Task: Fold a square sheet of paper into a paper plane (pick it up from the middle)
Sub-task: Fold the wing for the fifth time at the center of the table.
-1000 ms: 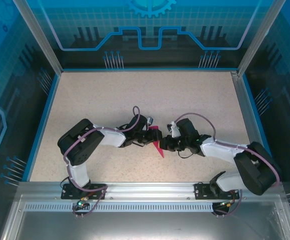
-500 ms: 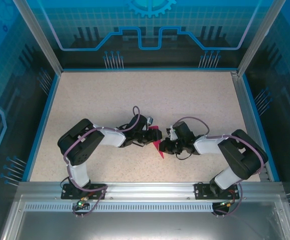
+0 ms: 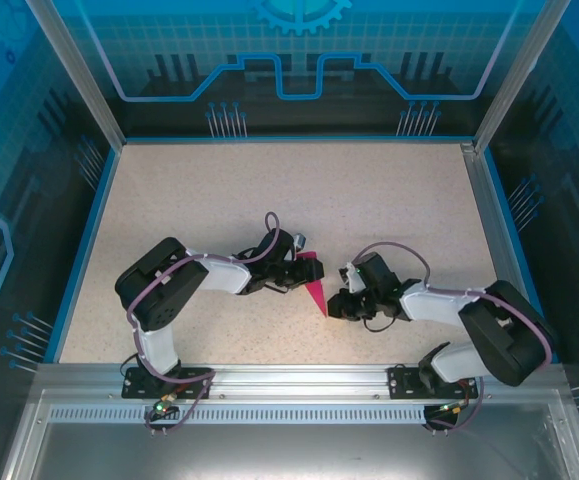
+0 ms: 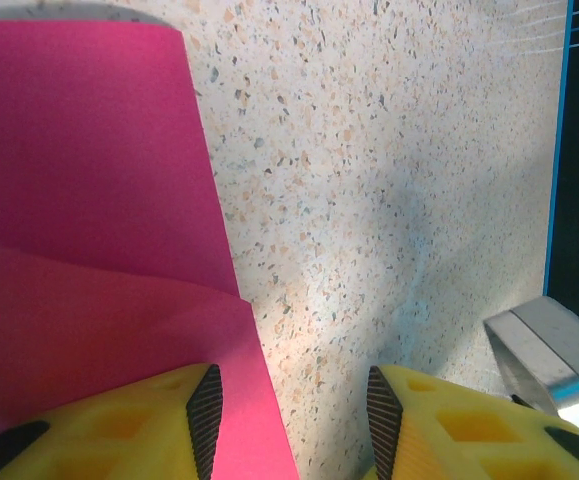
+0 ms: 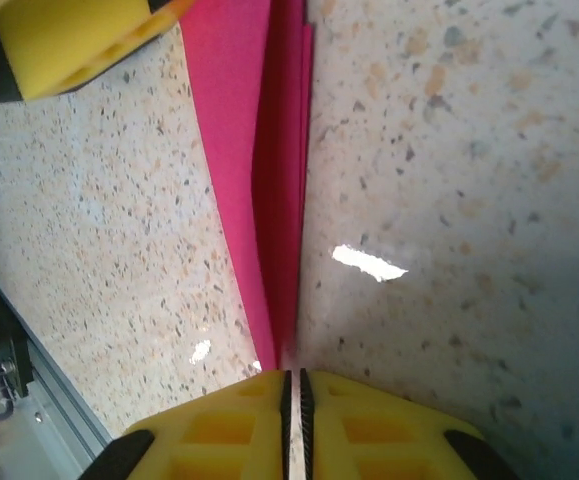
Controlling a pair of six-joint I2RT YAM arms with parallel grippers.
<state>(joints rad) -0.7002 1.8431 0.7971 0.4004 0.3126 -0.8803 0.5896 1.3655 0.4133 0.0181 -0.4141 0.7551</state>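
The folded pink paper (image 3: 315,292) is seen lying mid-counter (image 3: 369,200), between both claws. The left claw (image 4: 289,400) is spread open, one finger over the paper; the right claw (image 5: 291,385) is clenched at its pointed tip.

Magenta-pink paper plane (image 4: 89,150), beige table (image 4: 369,200) speckled brown and grey, left hand (image 4: 294,400) yellow with black pads (image 4: 205,415).

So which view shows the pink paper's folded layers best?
Right wrist: the paper shows its stacked folded edges lengthwise. Left wrist crops it to one overlapping flap; top external gives a small pink wedge.
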